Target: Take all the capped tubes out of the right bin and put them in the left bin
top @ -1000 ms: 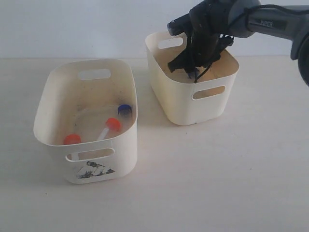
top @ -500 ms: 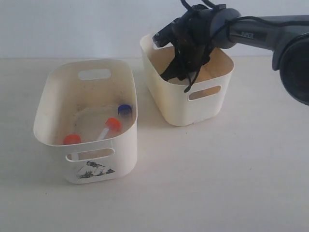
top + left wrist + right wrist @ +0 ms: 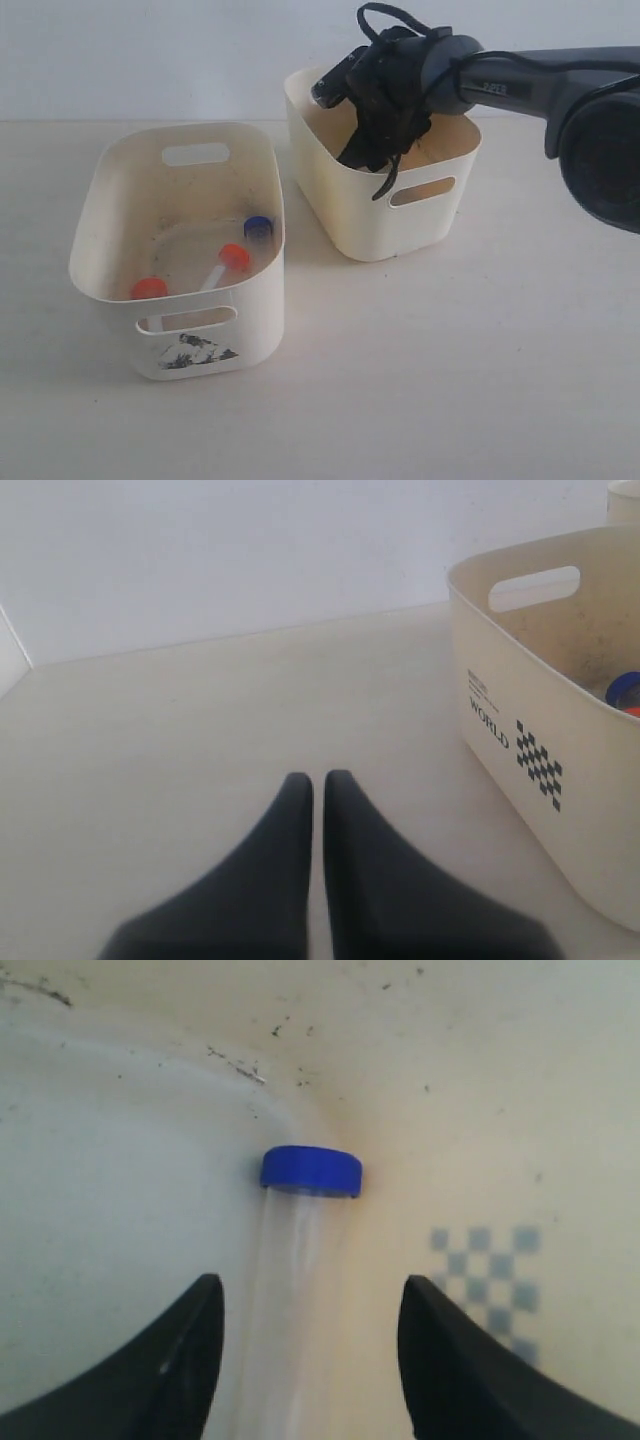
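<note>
A: Where's the right arm (image 3: 520, 85)?
B: Bent down into the right bin (image 3: 440, 215).
A: And its wrist view?
B: The right end effector (image 3: 310, 1295) has its jaws apart, straddling a blue-capped tube (image 3: 295, 1250) on the bin floor, which the exterior view hides. The left end effector (image 3: 318, 780) is closed, over the bench (image 3: 180, 740).

The right bin's (image 3: 350, 215) walls close tightly around the right gripper (image 3: 312, 1282), its spread fingers flanking a blue-capped tube (image 3: 300, 1250) near the inner wall, while bare table (image 3: 420, 360) lies open beside the left bin (image 3: 250, 320), where three capped tubes (image 3: 235, 258) lie spread across the floor.
</note>
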